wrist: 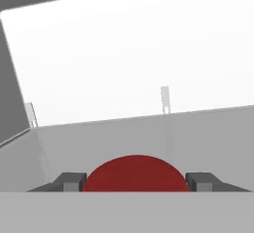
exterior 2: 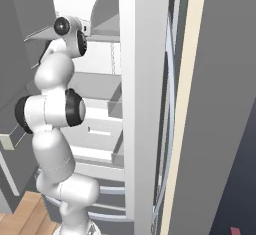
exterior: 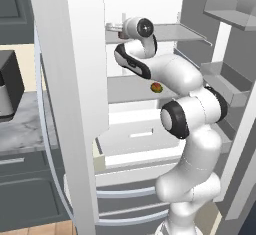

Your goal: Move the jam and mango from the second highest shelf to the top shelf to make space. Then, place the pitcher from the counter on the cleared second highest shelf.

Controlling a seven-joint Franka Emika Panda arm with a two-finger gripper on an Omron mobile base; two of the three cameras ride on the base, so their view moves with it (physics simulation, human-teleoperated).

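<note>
Jam [wrist: 135, 173] clamped betw. gripper [wrist: 135, 180] fingers over top shelf [wrist: 149, 133]; mango [exterior: 156, 87] on second highest shelf [exterior: 130, 88] below.

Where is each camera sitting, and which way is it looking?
Left base view: sits behind the arm on its left, looking forward into the open fridge; the white arm rises from the lower right, and the mango lies on the second highest shelf.
Right base view: sits behind on the right, looking in past the fridge's white wall; the arm rises from the lower left.
Hand view: rides on the hand, looking along the claw at the jam and the fridge's back wall.
Both base views share the arm and shelves.
</note>
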